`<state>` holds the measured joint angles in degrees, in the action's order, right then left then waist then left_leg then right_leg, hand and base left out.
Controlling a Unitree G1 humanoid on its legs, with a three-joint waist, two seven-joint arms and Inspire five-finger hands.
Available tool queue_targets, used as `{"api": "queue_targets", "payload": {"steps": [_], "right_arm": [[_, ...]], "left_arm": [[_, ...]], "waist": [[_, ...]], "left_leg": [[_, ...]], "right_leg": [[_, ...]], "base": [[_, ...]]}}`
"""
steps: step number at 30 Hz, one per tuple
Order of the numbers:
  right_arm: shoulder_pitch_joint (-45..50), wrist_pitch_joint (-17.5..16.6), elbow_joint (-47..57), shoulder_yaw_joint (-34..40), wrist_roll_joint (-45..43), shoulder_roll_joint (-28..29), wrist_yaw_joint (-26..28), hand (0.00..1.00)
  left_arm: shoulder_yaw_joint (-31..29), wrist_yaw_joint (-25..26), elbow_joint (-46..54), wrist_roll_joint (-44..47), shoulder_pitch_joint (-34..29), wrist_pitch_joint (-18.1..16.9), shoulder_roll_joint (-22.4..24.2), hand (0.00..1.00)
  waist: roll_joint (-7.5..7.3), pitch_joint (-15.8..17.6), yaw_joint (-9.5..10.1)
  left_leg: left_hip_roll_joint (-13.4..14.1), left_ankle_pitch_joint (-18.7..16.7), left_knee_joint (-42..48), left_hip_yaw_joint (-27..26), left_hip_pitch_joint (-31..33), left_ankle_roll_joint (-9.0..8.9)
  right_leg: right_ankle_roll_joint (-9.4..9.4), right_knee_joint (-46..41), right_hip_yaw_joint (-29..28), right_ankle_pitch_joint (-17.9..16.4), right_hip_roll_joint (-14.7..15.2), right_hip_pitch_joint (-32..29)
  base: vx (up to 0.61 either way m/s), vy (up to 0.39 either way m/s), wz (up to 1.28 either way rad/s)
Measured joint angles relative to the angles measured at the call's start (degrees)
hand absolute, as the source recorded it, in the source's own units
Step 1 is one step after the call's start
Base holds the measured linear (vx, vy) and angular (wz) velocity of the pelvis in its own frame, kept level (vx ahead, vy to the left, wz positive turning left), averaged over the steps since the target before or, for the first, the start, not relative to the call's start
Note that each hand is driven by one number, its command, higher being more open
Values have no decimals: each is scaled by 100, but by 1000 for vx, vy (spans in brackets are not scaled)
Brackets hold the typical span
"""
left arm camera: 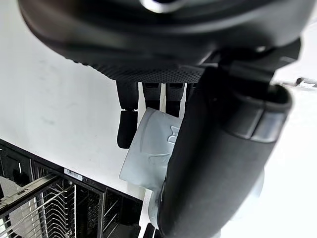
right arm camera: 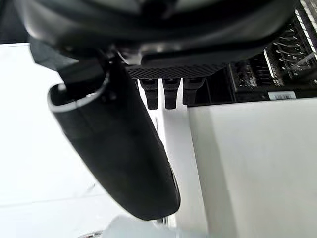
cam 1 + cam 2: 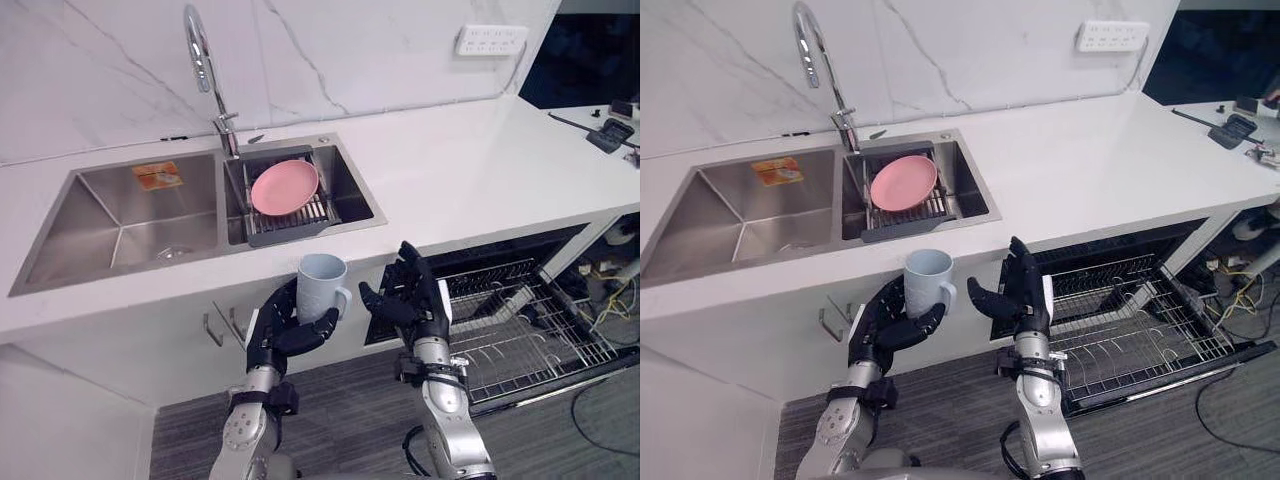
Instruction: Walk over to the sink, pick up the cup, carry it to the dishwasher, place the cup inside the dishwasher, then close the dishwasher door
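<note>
A pale blue cup (image 3: pixel 321 285) with a side handle is held upright in my left hand (image 3: pixel 278 331), fingers and thumb curled round its body, in front of the counter edge. The cup (image 1: pixel 148 156) also shows past the left hand's fingers (image 1: pixel 127 128) in the left wrist view. My right hand (image 3: pixel 412 298) hovers just right of the cup, fingers straight, holding nothing. To the right stands the dishwasher (image 3: pixel 560 290), its door down and a wire rack (image 3: pixel 520 320) pulled out. The steel double sink (image 3: pixel 130 215) lies behind on the white counter.
A pink plate (image 3: pixel 284 186) rests on a dark drain rack (image 3: pixel 290 215) in the sink's right basin, under a tall faucet (image 3: pixel 203 60). A socket strip (image 3: pixel 490 39) is on the marble wall. Cabinet handles (image 3: pixel 212 328) sit below the counter. Grey floor lies underfoot.
</note>
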<state>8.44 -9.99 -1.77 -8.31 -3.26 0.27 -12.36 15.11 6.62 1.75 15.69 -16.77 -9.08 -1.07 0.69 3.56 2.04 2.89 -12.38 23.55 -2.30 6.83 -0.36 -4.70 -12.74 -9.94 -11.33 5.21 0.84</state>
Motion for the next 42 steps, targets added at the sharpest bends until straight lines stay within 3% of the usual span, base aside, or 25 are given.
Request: {"api": "queue_targets", "payload": {"steps": [3,9,12,18,23,26,42], "right_arm": [[3,-1,10,8,-3,5,65,90],[28,-1,-35,67,-6,-6,98,90],[32,-1,-187,67,-11,-6,120,90],[-33,-1,-210,-89,-181,-9,245,90],[-125,-2,-101,-280,-394,-43,381,90],[-120,-3,16,-383,-517,-81,485,90],[-118,-43,709,-906,-1338,-296,1010,90]], "left_arm": [[4,-10,53,0,-2,-5,-3,30],[139,-12,50,-2,-54,-4,-21,30],[169,-11,47,-21,-25,-3,-17,30],[-14,165,46,-144,218,-4,-8,30],[-351,384,-41,-170,642,-5,-22,30],[-449,464,-70,-203,747,-8,-57,30],[-626,712,-706,-235,1287,-6,-235,30]], "waist": [[-89,-52,-23],[-128,-127,-94],[-134,-188,-154],[-123,-228,-133],[-123,-234,-151],[-127,-239,-151],[-73,-361,-330]], "left_leg": [[-20,-73,-356,-37,-185,18],[-33,8,-625,-295,-265,35],[-26,156,-933,-409,-379,52],[33,259,-1277,-1138,-616,73],[14,266,-1332,-1410,-701,88],[-28,265,-1326,-1534,-704,90],[-99,293,-1290,-1277,-623,118]], "right_leg": [[-26,137,-147,19,14,-9],[-43,414,-388,185,30,-68],[-23,536,-480,362,15,-121],[-130,736,-835,752,-46,-353],[-156,1092,-763,1260,-46,-441],[-167,1204,-663,1359,3,-471],[-167,1519,-536,1550,-8,-435]], "base": [[58,49,-30],[11,24,-22],[11,7,-24],[-27,21,-61],[-83,26,-69],[-106,11,-36],[-32,-22,-6]]}}
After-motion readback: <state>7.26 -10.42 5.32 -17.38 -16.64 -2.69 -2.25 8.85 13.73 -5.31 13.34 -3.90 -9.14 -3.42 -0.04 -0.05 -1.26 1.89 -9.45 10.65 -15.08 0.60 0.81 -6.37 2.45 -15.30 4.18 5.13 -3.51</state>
